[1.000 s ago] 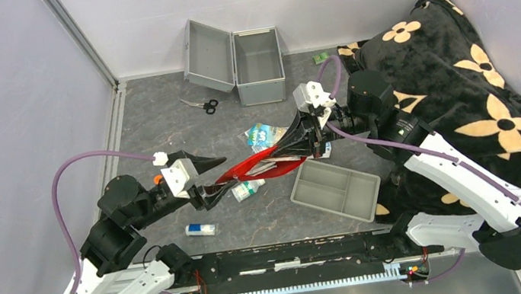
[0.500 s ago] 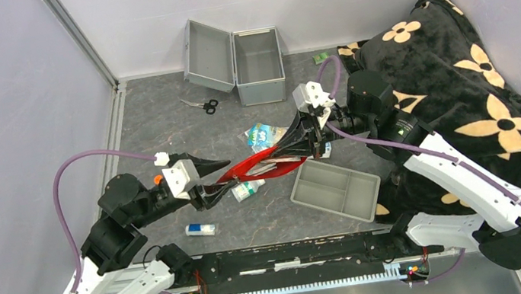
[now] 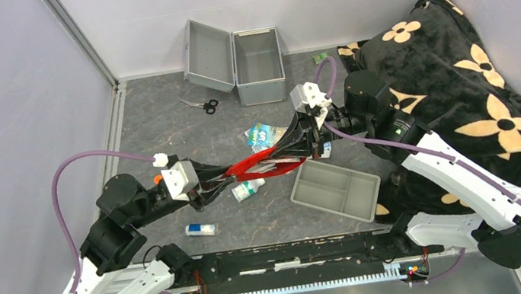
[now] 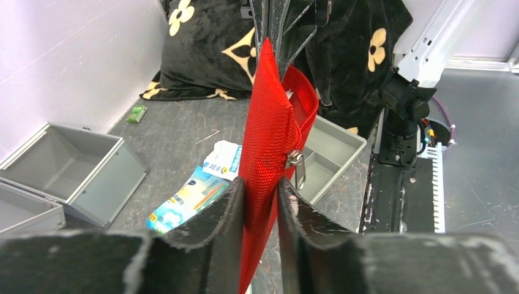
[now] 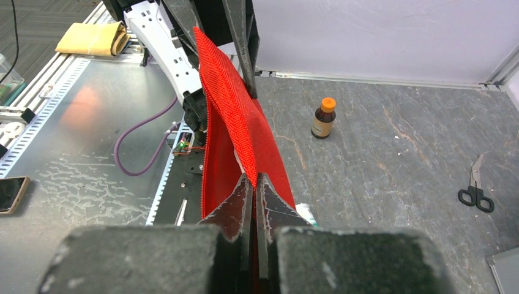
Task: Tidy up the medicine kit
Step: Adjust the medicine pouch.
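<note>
My left gripper point(image 3: 220, 182) is closing on the red pouch point(image 3: 252, 166); my right gripper point(image 3: 287, 153) pinches its other end. The medicine kit point(image 3: 257, 57) sits open, empty, far beyond both. Nothing packed.

There is one boxy silver-grey metal case with a hinged lid point(image 3: 257, 57), one red mesh pouch with a zip point(image 3: 254, 166), one shallow grey divided plastic tray point(image 3: 336, 188), one pair of black-handled scissors point(image 3: 199, 105), one small brown bottle with an orange cap point(image 5: 323, 119) and one black plush blanket with cream flower prints point(image 3: 463, 80). Four small items can be counted: one blue-and-green flat packet point(image 3: 262, 133), one white-and-green bottle point(image 3: 248, 189), one white-and-blue box point(image 3: 200, 229) and one tiny green packet point(image 3: 319, 58). Any under the pouch cannot be counted.
</note>
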Controlling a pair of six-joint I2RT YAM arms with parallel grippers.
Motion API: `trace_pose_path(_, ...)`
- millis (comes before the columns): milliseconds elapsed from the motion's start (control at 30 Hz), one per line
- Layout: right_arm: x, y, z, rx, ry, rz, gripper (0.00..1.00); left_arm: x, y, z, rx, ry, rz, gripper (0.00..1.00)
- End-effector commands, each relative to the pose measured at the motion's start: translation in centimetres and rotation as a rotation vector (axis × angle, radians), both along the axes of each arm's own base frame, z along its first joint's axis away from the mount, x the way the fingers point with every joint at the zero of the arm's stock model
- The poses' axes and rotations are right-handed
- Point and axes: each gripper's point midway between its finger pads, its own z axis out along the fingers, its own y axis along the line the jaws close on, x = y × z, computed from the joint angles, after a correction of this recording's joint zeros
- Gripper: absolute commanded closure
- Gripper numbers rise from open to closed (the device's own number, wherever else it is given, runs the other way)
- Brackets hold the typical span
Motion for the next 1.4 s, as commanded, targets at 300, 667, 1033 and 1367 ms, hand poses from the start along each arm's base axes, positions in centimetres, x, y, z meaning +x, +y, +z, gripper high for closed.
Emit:
trace_pose_path(300, 2.8, -0.5, 0.6, 0.002, 0.008, -0.193, 0.72, -0.3, -0.4, 1.7, -0.011, -0.041, -0.034, 0.96)
trace_pose_path(667, 6.1, -6.5, 4.7, 0.166, -0.003, -0.66, 0.36, 3.9, 0.3, -0.4, -0.047, 0.144, 0.21, 0.98)
trace_pose_path(1033, 4.4, -5.8, 1.2, 0.371, 0.397, -0.613, 0.38, 7.0, 2.7, 0.3, -0.202, 0.246, 0.463, 0.98)
trace_pose_path(1367, 0.9, 1.0, 2.2, 0.391, 0.562, -0.291, 0.47, 6.0, 1.1, 0.0, -0.154, 0.216, 0.35, 0.98)
